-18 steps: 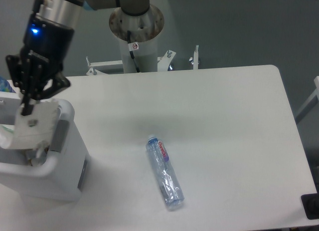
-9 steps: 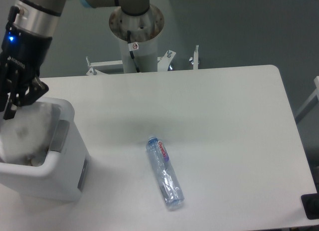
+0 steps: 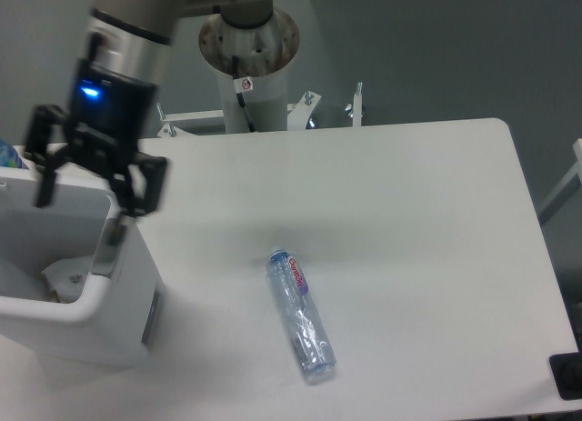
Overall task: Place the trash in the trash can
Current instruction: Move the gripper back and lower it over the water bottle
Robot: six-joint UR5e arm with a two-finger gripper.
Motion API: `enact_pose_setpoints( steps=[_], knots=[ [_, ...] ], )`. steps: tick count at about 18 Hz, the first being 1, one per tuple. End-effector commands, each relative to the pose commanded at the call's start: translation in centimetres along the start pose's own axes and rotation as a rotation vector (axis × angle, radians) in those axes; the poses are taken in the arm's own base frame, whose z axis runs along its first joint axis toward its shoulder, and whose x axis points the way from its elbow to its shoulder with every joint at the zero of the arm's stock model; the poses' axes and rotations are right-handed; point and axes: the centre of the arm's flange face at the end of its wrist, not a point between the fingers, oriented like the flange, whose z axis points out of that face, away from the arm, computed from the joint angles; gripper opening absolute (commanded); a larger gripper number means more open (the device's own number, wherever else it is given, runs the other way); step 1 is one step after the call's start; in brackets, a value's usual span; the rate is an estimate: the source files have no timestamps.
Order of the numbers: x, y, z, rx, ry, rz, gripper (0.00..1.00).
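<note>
The crushed clear bottle (image 3: 301, 315) with red lettering lies flat on the white table (image 3: 409, 221), near the front middle. At the left edge stands the white trash can (image 3: 109, 335), its grey handle panel facing right. Inside it rests the crumpled white wrapper (image 3: 60, 275). My gripper (image 3: 95, 186) hovers over the can's far right corner, open, with nothing between its fingers. The bottle is well to the right of and below the gripper.
The arm's base pedestal (image 3: 247, 48) rises behind the table's far edge, with metal brackets (image 3: 355, 107) beside it. A bluish object (image 3: 5, 155) peeks in at the far left. A black item (image 3: 567, 376) sits off the table's front right corner.
The gripper held the white wrapper over the can, then opened; the wrapper now lies inside the can. The gripper has shifted to the right. The bottle has not moved.
</note>
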Motion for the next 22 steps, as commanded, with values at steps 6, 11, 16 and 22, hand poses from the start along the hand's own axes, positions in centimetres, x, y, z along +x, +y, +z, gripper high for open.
enact_pose_setpoints(
  steps=[6, 11, 16, 22],
  knots=[
    [-9.3, 4.7, 4.2, -0.087, -0.042, -0.136, 0.98],
    [-12.1, 7.8, 9.3, -0.163, -0.019, -0.183, 1.00],
    [-14.7, 10.3, 13.6, -0.299, -0.033, -0.236, 1.00],
    [-15.6, 11.7, 19.3, -0.547, -0.016, -0.304, 1.00]
  ],
)
